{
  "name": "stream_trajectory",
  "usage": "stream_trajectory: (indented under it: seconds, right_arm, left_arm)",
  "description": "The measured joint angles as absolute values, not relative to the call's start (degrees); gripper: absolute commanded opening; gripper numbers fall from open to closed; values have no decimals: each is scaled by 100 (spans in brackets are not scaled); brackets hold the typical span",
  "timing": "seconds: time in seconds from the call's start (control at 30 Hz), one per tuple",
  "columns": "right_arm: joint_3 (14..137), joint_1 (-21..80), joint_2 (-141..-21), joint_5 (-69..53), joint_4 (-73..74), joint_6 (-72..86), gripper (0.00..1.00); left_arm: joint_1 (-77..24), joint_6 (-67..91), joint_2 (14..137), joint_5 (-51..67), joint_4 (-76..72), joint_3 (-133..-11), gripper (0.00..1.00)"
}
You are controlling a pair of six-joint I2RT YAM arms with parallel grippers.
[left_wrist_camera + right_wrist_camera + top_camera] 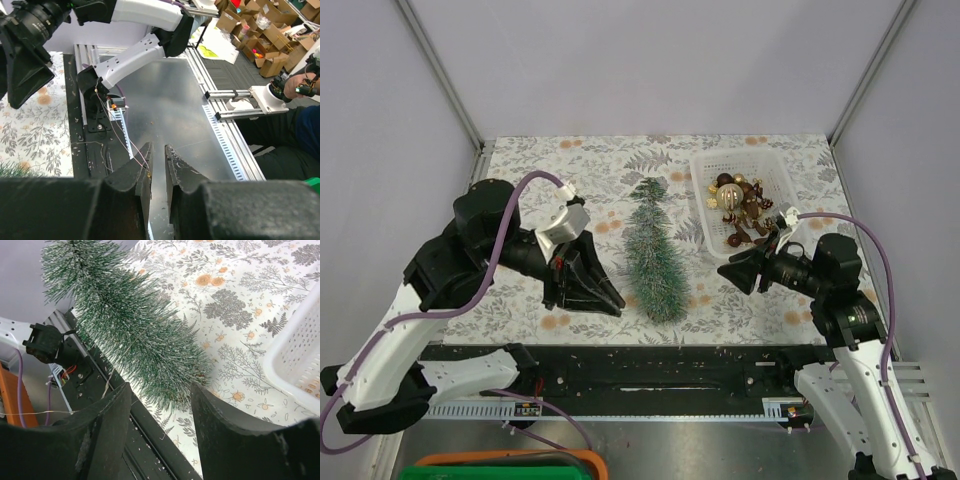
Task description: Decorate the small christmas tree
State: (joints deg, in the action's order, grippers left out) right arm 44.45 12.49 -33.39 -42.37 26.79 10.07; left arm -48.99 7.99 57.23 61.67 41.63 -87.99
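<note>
The small christmas tree [655, 250] stands upright on the patterned table, tip up and wide end down. Just left of the wide end, my left gripper [616, 304] points out over the table's near edge. In the left wrist view the left gripper [159, 146] has a narrow gap between its fingers with nothing in it; a thin thread [131, 153] lies across the left finger. From the right, my right gripper [724, 270] faces the tree. It stands open [161, 385], with the tree's [130, 325] wide end just ahead.
A white basket [775, 168] of gold and brown baubles [740, 205] stands at the back right, beside the right arm. A black rail [640, 365] runs along the table's near edge. Grey walls close in the left, back and right sides.
</note>
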Motion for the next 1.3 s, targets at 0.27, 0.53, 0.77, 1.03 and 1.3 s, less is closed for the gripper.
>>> stream_trajectory:
  seconds: [0.27,0.53,0.77,1.03,1.3]
  right_arm:
    - [4466,1249,-3297,-4073,2873,941,59]
    - [4624,1249,-3389,-3962,2974,919,59]
    - [4624,1249,-3400,-3946,2987,932,60]
    - [4624,1249,-3371,-3946,2991,926,61]
    - [4713,1249,-3463,-3966,2899,974,62]
  left_arm:
    - [-4456,843,5749,6324,4386,-9513,19]
    - [-4101,1538,5671,6722,3562,-10490,20]
    - [-3835,2397,5754,6954,2786,-11133,22]
    - [-3612,2523,5631,7430,2530,-10449,12]
    - [-3299,381,5422,7116,4805,-9459,7]
